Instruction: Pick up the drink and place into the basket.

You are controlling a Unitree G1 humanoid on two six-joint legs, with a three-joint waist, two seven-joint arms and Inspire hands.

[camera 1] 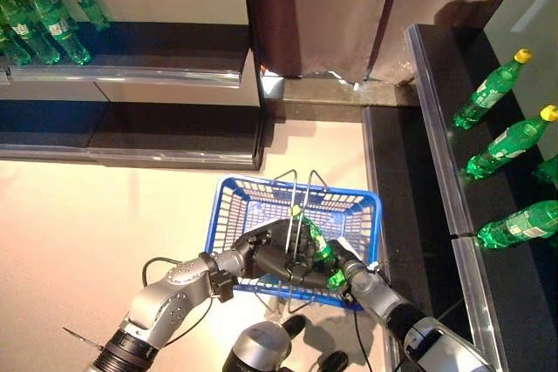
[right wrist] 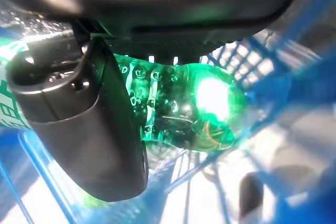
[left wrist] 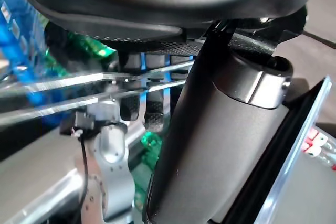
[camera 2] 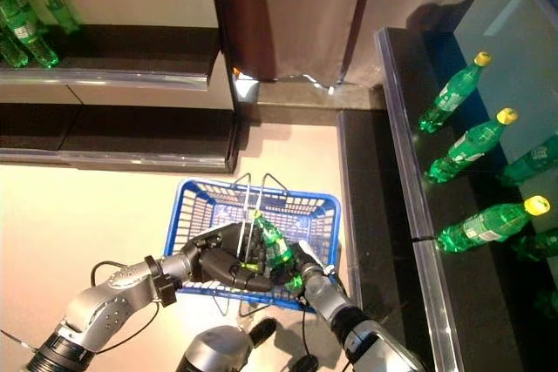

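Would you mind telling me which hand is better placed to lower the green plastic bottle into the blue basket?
The right hand: its fingers already wrap the green plastic bottle above the blue wire-handled basket. The left hand is at the basket's handles.

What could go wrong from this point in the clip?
The right hand holds the green bottle tilted right beside the basket's wire handles; it may snag on them going down. The left hand sits close against the bottle over the blue basket, so the hands may collide. Released from here, the bottle may bounce.
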